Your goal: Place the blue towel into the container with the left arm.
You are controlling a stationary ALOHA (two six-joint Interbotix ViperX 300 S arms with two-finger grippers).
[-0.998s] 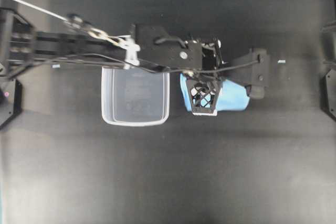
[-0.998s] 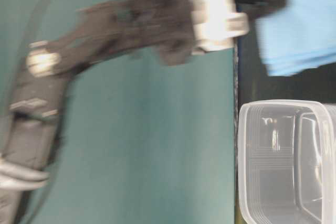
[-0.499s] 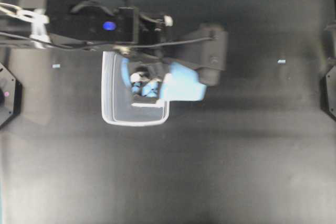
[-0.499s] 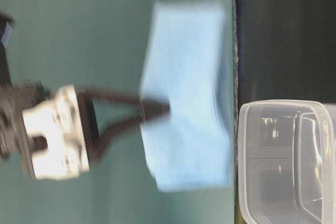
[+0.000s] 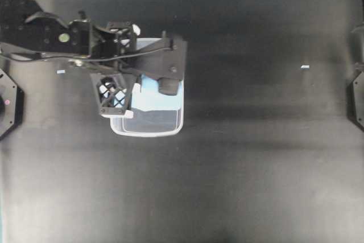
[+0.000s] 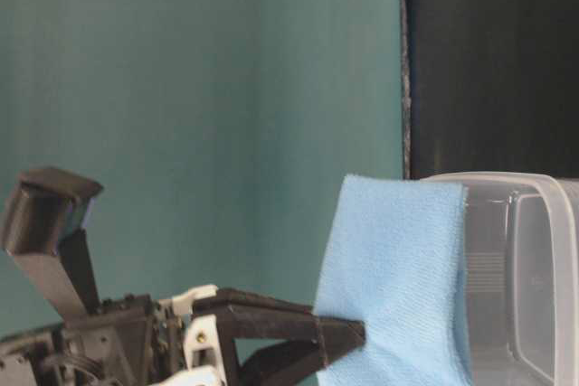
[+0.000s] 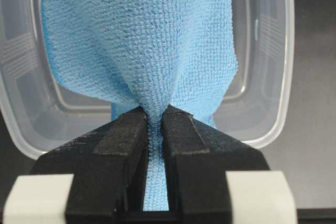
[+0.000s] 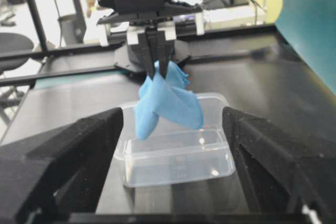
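Observation:
The blue towel [image 7: 142, 40] hangs bunched from my left gripper [image 7: 154, 116], which is shut on its upper fold. It dangles over the clear container [image 7: 287, 51], its lower end reaching down inside the rim. From overhead, the left gripper [image 5: 122, 98] sits above the container's [image 5: 148, 132] left half and covers most of the towel [image 5: 153, 98]. The right wrist view has the towel [image 8: 168, 100] drooping from the left gripper [image 8: 157, 69] over the back of the container [image 8: 178, 166]. My right gripper [image 8: 173, 116] is open, far from both. At table level the towel [image 6: 398, 277] overlaps the container [image 6: 534, 223].
The container stands on a black table mat [image 5: 244, 169]. A small white speck [image 5: 305, 67] lies to the right and another [image 5: 61, 71] to the left. Black arm mounts sit at the left edge [image 5: 10, 106] and the right edge [image 5: 357, 98]. A teal wall [image 6: 199, 88] backs the table.
The left gripper lifted the towel off the table to the right of the container and carried it leftward. It now hangs over the container. The right gripper stayed open.

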